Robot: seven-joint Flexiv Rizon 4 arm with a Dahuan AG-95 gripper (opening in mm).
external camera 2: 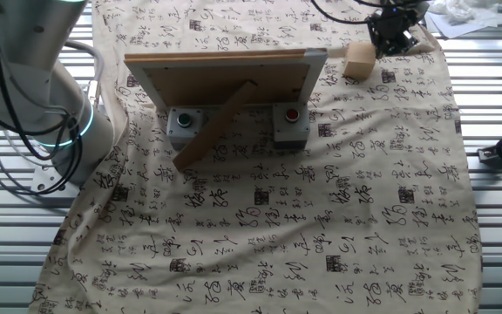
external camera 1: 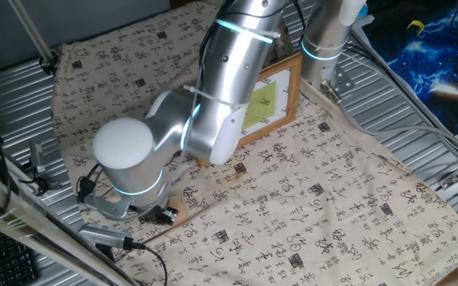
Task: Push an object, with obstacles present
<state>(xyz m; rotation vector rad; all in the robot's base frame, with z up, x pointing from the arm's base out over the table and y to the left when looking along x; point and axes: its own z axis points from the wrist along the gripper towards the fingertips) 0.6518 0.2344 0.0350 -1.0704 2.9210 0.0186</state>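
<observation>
**Cube position relative to hand, frame as obstacle**

Nearest the camera in the other fixed view: cream cloth printed with dark characters [external camera 2: 303, 227], spread over the ribbed metal worktop [external camera 2: 495, 253]. Further back: rectangular picture frame with brown wooden border [external camera 2: 225, 74], seen from behind, propped upright on its wooden rear strut and backed by two small grey boxes with buttons [external camera 2: 186, 122].

Beyond the frame's right end: small plain light-tan wooden cube [external camera 2: 359, 61], resting on the cloth near the far edge. Black two-finger hand [external camera 2: 394, 33] positioned just beside the cube, on its far right side as seen here; contact likely but not confirmable. Finger spacing not resolvable in either view: cannot tell whether spread or pressed together.

In the one fixed view: cube partly visible beside the fingers; hand [external camera 1: 161, 213] low over the cloth near the edge, frame front with yellow-green centre visible behind the arm.

Judgement: a push from the hand through the cube points toward the frame's end. Clearing that corner is the governing constraint.
</observation>
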